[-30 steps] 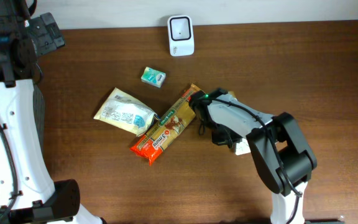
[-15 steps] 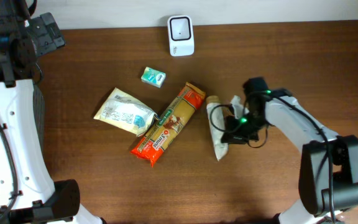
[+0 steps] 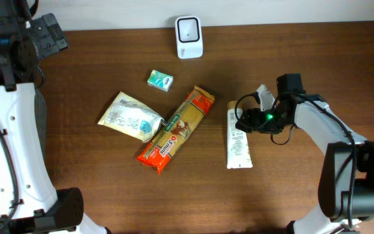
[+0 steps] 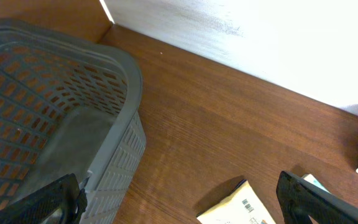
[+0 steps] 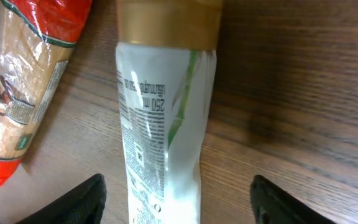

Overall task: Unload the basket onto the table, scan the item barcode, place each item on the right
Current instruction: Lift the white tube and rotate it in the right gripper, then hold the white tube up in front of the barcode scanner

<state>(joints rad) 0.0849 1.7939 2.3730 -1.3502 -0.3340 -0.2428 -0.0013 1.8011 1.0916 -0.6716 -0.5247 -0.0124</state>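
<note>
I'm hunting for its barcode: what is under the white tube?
Only the wooden table; the white tube lies flat on it, small print facing up. Its underside is covered, so any barcode there cannot be seen.

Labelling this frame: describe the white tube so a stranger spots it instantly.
On the brown table, look right of the long orange packet. The tube lies flat beside the right gripper. It is white with a gold cap, the only tube there.

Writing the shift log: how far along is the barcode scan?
Done: nothing that shows. In hand: nothing; the right gripper hangs open over the white tube, which lies flat on the table. Remaining: grasp an item and present its barcode to the scanner.
</note>
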